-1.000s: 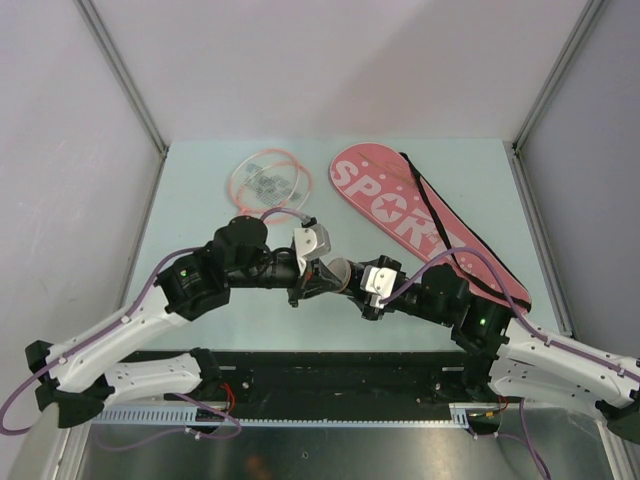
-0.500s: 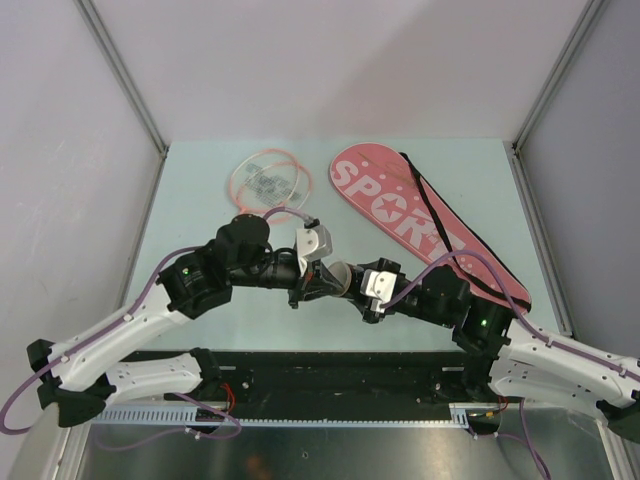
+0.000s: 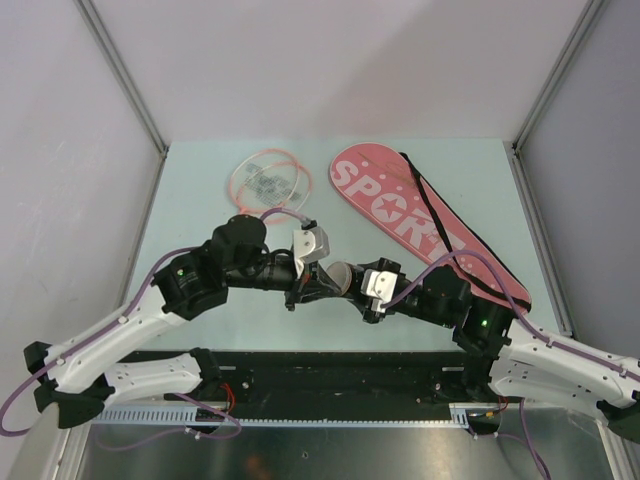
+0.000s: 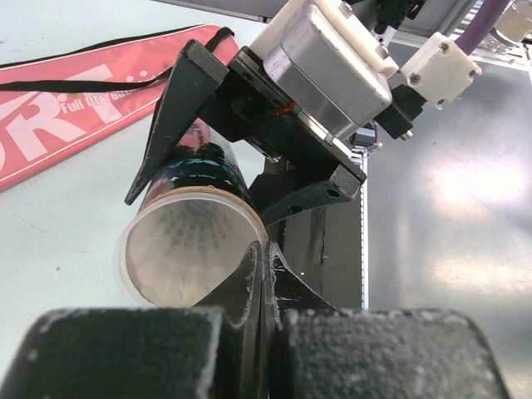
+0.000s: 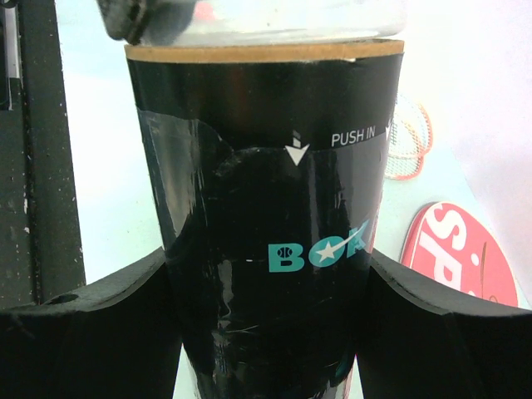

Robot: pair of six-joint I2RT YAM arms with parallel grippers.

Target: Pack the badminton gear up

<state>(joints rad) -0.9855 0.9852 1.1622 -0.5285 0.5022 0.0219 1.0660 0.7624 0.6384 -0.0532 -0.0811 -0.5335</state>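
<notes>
My right gripper (image 5: 266, 278) grips the long black tube (image 5: 266, 208), one finger on each side of its body. The tube (image 3: 343, 276) is held well above the table between the two arms and points at the left gripper. A clear cap (image 4: 187, 249) covers its open end, and a white shuttlecock (image 4: 193, 226) shows faintly inside. My left gripper (image 4: 263, 253) is shut, its tip against the cap's rim. The pink-white racket (image 3: 268, 180) lies at the back left, its handle hidden by the left arm. The pink racket cover (image 3: 400, 215) lies at the back right.
The cover's black strap (image 3: 445, 230) trails along its right side. A black base plate (image 3: 330, 375) runs along the near edge between the arm bases. Metal frame posts (image 3: 120, 75) and grey walls close in the table on the left, right and back.
The left wrist has turned and edged slightly toward the tube's cap. The right arm with the tube has barely moved.
</notes>
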